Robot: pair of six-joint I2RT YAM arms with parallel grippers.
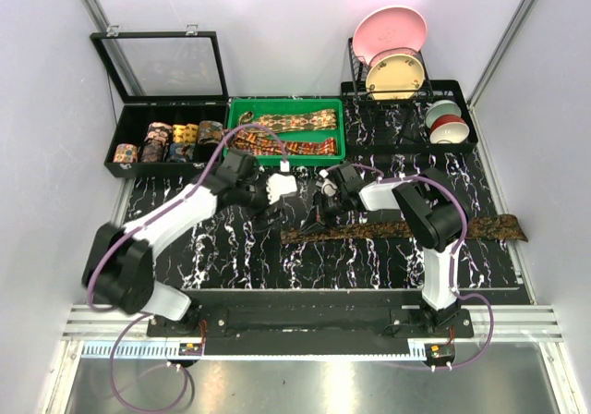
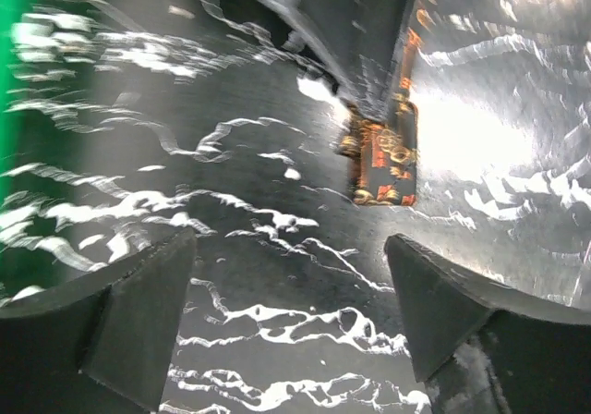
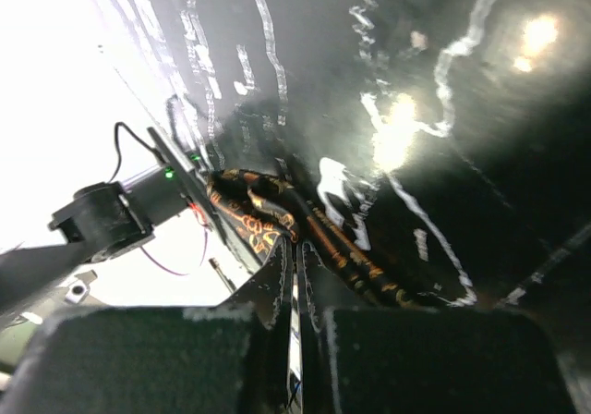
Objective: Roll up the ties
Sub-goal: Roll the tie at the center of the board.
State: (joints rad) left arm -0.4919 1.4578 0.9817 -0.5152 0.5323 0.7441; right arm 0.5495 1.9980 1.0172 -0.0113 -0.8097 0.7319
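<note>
Lying flat on the black marbled desk (image 1: 231, 248), one long patterned tie (image 1: 406, 227) stretches from near the middle out to the right edge, and its middle end looks doubled over on itself; the left tool (image 2: 286, 294) hovers just short of that doubled end, jaws spread wide with nothing between them; the right tool (image 3: 295, 280) is at the same end with its jaws pressed together and its tips right at the cloth, though whether any cloth is pinched cannot be told; loose ties (image 1: 286, 129) lie in a green tray (image 1: 286, 101) at the back edge; rolled ties (image 1: 171, 141) stand side by side in a black box (image 1: 152, 168) toward the back-left corner.
</note>
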